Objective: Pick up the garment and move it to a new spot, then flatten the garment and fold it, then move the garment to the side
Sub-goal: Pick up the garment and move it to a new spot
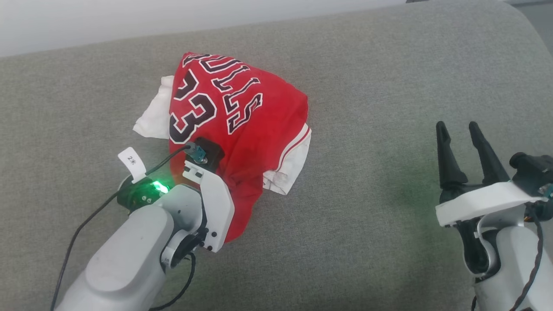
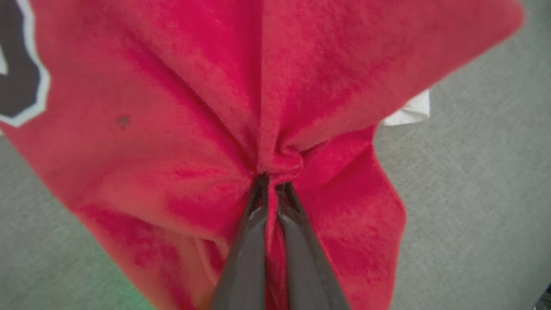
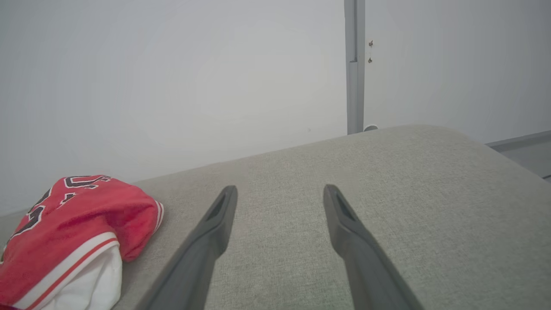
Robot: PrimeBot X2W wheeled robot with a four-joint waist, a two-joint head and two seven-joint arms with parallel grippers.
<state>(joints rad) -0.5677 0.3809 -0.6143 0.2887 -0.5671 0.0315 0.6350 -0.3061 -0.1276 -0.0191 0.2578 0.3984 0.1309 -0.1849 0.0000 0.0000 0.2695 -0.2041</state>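
Red shirt (image 1: 268,129) pickup only: clamps left hand (image 2: 271,180) on its bunched cloth, holds right hand (image 1: 458,127) apart, empty; leaves moving, flattening, folding undone.

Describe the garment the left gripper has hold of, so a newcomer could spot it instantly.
A wide grey fabric cushion spans the scene. On its left half sits a bunched red jersey, pinched in the left gripper. Its black, white-outlined 23 and white, red-striped sleeves set it apart from the plain cushion.

Grey upholstered surface (image 1: 367,216) with a pale wall (image 3: 172,86) behind.
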